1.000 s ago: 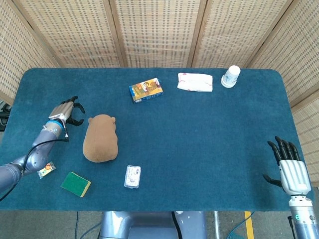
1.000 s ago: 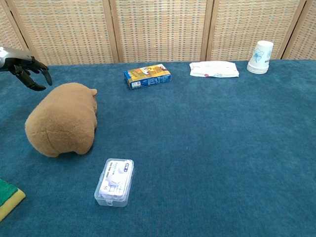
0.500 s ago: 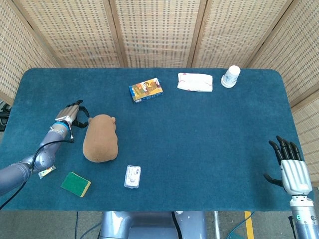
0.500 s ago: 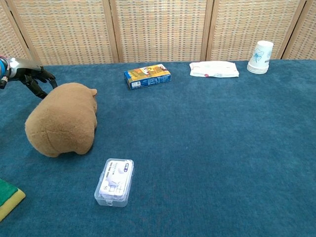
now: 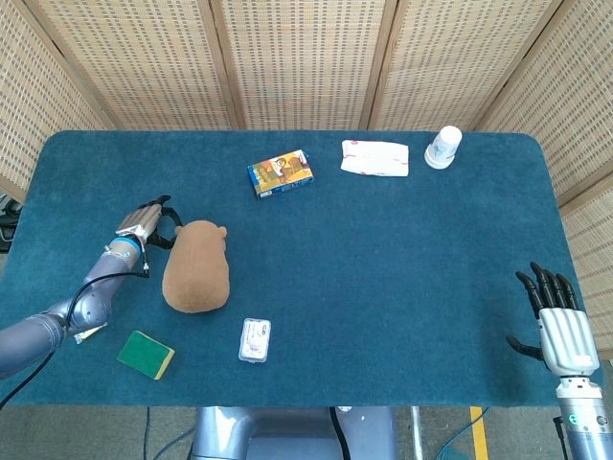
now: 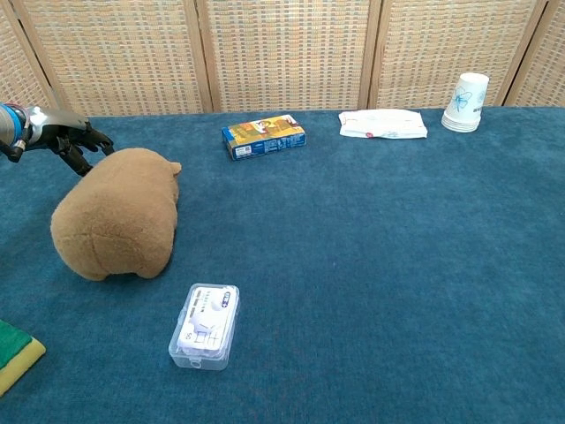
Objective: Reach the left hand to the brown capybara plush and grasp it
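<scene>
The table [image 5: 383, 287] wore a blue cloth, with woven screens [image 5: 297, 57] behind it. On it sat one brown capybara plush [image 5: 195, 266] (over on my left), one colorful box [image 5: 280, 172], one white packet [image 5: 374, 157], one paper cup stack [image 5: 442, 147], one clear case [image 5: 254, 339] and one green sponge [image 5: 146, 355]. My left hand [image 5: 147, 222] touched the plush's far end, fingers spread, holding nothing. My right hand [image 5: 556, 316] hung off the near right corner, fingers apart. The middle lay wide and bare.

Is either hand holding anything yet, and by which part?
Nothing is held. The left hand is at the capybara plush's head end, fingers apart; the right hand is empty.
</scene>
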{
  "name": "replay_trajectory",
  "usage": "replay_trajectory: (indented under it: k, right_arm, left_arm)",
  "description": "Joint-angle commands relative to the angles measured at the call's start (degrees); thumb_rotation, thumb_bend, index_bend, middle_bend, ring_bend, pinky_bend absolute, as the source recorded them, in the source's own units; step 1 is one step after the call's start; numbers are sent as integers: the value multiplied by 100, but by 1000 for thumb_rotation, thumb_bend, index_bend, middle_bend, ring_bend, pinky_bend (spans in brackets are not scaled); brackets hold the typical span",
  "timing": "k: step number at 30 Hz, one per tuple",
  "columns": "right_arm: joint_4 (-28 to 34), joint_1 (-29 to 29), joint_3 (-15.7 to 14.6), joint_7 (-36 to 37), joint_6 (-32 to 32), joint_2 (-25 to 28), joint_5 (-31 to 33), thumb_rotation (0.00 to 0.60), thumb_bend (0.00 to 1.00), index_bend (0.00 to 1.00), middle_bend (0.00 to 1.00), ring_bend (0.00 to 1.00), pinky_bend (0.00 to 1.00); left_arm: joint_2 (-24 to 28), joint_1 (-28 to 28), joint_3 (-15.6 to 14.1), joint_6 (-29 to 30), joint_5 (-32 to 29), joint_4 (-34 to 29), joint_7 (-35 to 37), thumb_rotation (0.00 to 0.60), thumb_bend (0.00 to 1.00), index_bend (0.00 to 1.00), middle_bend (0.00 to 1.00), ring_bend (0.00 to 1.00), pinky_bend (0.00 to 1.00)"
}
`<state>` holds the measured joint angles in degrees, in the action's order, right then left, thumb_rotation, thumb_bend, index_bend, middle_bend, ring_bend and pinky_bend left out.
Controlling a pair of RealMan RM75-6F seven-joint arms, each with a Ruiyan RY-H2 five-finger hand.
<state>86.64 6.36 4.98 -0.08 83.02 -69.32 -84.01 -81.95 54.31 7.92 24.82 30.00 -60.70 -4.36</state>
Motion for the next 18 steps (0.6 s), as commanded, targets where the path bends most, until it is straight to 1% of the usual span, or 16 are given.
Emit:
replay_trajectory:
  k: [1, 6, 13, 18]
  right_arm:
    - [12, -2, -4, -2, 3, 1, -4, 600, 142, 142, 0, 0, 0]
    - [46, -5, -19, -36, 9, 9, -27, 600, 142, 141, 0, 0, 0]
    - [91, -11, -28, -72, -2, 29, -14, 600, 142, 142, 0, 0, 0]
    - [124, -20, -31, -78, 24, 46, -32, 600, 142, 142, 0, 0, 0]
  left_arm:
    - [24, -24, 38, -41, 18, -43, 90, 600, 416, 436, 0, 0, 0]
    - [16, -63, 130, -41, 72, -107, 252, 600, 416, 460, 0, 0, 0]
    - [113, -159, 280, 50, 358, -323, 498, 600, 416, 464, 0, 0, 0]
    - [168, -179, 309, 91, 444, -401, 592, 600, 416, 464, 0, 0, 0]
